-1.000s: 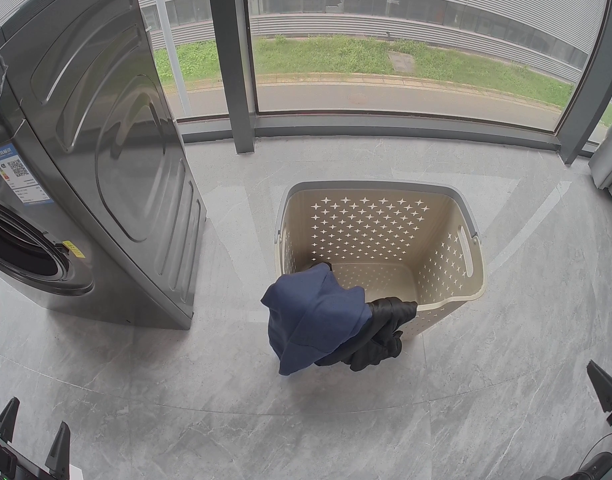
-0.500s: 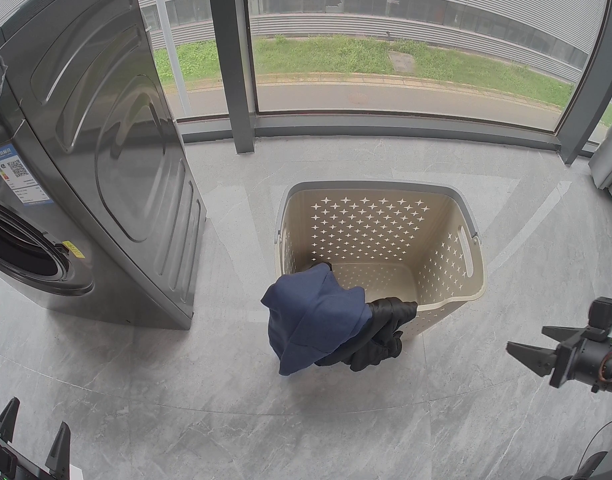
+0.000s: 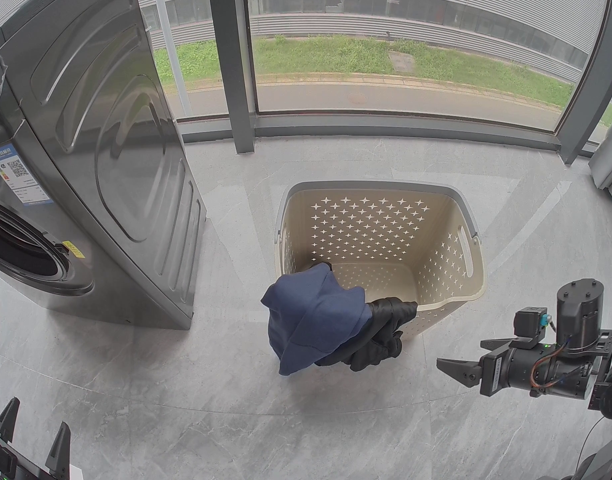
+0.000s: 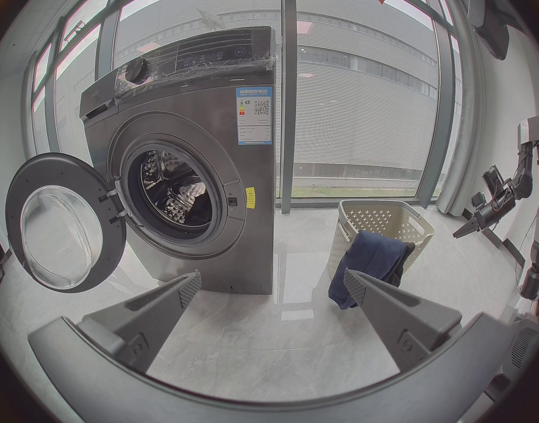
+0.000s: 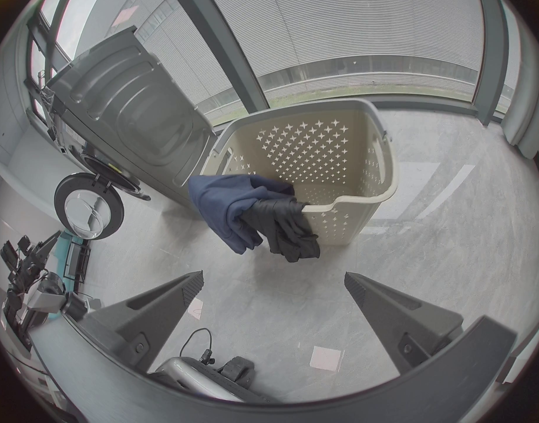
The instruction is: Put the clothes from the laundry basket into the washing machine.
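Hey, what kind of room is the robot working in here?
Probably a laundry corner in a modern building, perhaps a test space: a front-loading washing machine with its door open, a laundry basket with clothes draped over its rim, and tall windows behind.

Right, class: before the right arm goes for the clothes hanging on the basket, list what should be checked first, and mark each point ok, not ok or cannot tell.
1. Washing machine door swung open, drum opening unblocked: ok.
2. Right gripper open and empty: ok.
3. Basket upright on the floor: ok.
4. Blue garment and black garment draped over the near rim, hanging outside where fingers can close on them: ok.
5. Nothing more hidden in the near corner behind the two garments: cannot tell.
6. Left gripper open, empty, well apart from the basket: ok.
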Available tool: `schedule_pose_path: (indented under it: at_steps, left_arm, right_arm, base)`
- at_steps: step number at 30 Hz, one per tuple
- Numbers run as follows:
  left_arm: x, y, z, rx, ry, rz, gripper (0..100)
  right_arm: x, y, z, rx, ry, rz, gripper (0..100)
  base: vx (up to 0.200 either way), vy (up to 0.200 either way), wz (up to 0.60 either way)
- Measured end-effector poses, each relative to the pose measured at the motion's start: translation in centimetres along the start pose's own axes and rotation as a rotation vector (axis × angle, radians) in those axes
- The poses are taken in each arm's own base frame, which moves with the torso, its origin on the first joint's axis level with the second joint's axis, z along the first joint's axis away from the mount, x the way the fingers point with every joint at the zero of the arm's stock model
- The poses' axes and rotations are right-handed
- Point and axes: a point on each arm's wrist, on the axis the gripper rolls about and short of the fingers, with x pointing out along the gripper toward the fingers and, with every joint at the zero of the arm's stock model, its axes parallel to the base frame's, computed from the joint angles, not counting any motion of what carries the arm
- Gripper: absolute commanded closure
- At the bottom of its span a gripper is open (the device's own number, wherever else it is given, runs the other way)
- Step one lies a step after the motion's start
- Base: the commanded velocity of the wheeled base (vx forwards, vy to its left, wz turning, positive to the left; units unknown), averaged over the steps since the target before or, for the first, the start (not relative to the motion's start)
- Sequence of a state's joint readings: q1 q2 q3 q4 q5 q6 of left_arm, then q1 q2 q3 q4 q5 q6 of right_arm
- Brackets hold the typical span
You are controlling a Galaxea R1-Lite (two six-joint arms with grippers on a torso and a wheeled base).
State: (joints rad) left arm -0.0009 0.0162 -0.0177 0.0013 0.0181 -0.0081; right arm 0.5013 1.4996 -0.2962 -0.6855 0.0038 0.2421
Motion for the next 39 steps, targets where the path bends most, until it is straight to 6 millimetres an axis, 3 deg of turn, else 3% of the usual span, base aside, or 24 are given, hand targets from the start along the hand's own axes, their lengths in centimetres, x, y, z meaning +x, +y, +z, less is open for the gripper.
schedule_pose_path:
  at_steps: [13,27,39]
  left_arm:
    - [0.0,0.0,0.0,0.000,0.000,-0.001,0]
    - [0.0,0.0,0.0,0.000,0.000,0.000,0]
    - [0.0,0.0,0.0,0.000,0.000,0.000,0]
  right_arm:
    - [5.9,1.2,0.7,-0.019,-0.080,-0.011,0]
    - [14.4,1.9,-0.4,-0.029,-0.067,-0.042,0]
    - [18.2,0.8,-0.3,-0.015,-0.084,-0.089,0]
  base:
    - [0.000,0.000,0.00]
    - [0.000,0.000,0.00]
    - [0.000,0.000,0.00]
